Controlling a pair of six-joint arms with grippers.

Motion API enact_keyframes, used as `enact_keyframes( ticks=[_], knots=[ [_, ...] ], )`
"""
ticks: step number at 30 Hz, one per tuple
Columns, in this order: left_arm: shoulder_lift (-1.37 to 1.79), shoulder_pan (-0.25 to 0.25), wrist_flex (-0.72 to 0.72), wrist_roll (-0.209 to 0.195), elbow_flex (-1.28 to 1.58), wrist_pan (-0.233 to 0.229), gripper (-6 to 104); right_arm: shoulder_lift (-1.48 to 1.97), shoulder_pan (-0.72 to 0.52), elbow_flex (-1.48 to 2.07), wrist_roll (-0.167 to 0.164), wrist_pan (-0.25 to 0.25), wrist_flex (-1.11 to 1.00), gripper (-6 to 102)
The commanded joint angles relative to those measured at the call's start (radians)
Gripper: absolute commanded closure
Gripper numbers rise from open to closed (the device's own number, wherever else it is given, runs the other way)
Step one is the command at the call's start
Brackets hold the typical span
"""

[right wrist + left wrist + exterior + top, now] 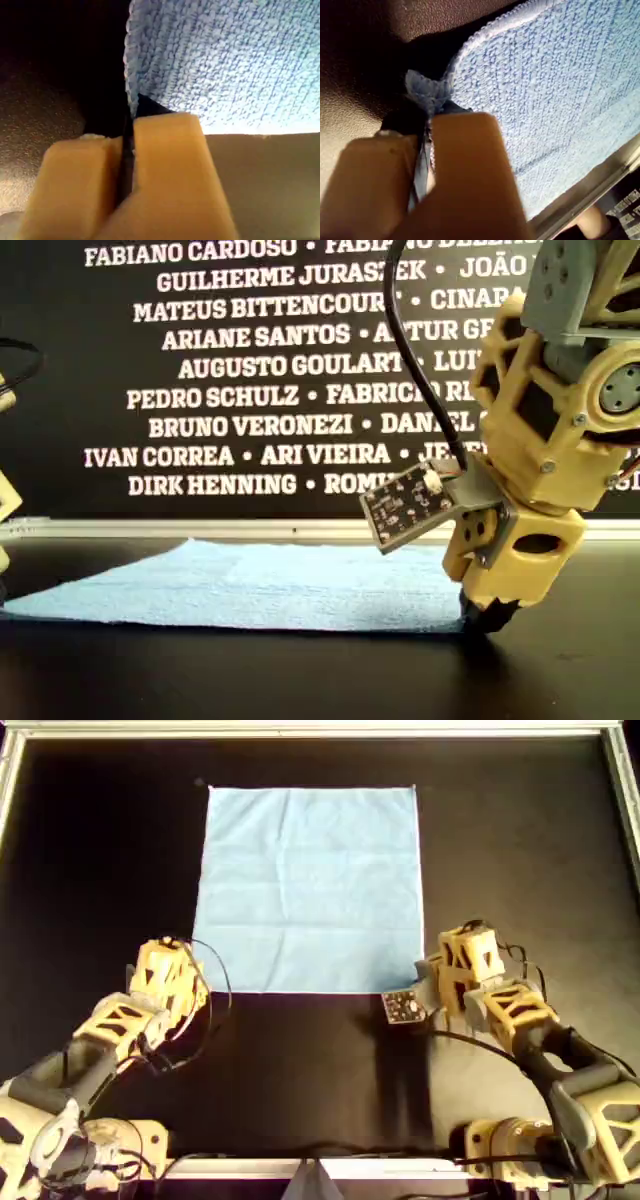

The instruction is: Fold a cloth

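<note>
The light-blue cloth (310, 885) lies spread flat on the black desk (300, 1070), toward the far side in the overhead view, with faint crease lines across it. The left claw (427, 130) is clenched on one near corner of the cloth, a small tuft of fabric bunched between its tan fingers (470, 170); in the overhead view this arm comes in from the lower left. The right claw (127, 132) is clamped on the other near corner, the hem pinched between its pads. In the exterior view that claw's tip touches the desk at the cloth's edge, and a small circuit board (410, 505) juts from its wrist.
</note>
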Motion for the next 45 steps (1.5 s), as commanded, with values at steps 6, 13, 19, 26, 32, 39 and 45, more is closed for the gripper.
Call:
enact_keyframes(
  ticks=[6, 13, 19, 26, 32, 39, 45],
  knots=[
    [0.183, -0.015, 0.012, 0.009, 0.044, -0.009, 99, 0.16, 0.0, 0.038, 0.002, 0.005, -0.017, 94],
    [0.376, -0.02, 0.012, 0.011, 0.16, -0.009, 99, 0.368, 0.005, 0.19, -0.015, 0.009, -0.017, 94],
    [0.595, -0.021, 0.014, 0.012, 0.276, -0.009, 99, 0.517, 0.005, 0.279, -0.017, 0.012, -0.015, 94],
    [0.762, -0.021, 0.017, 0.014, 0.414, 0.006, 99, 0.657, -0.002, 0.39, -0.017, 0.017, -0.015, 94],
    [0.765, -0.021, 0.018, 0.044, 0.44, 0.006, 99, 0.67, -0.005, 0.402, -0.017, 0.018, -0.015, 94],
    [0.77, -0.021, -0.006, 0.052, 0.408, 0.009, 98, 0.661, -0.011, 0.37, -0.015, 0.02, -0.023, 94],
    [0.741, -0.006, -0.081, 0.176, 0.339, 0.011, 98, 0.597, -0.014, 0.301, -0.015, 0.023, -0.144, 94]
  ],
)
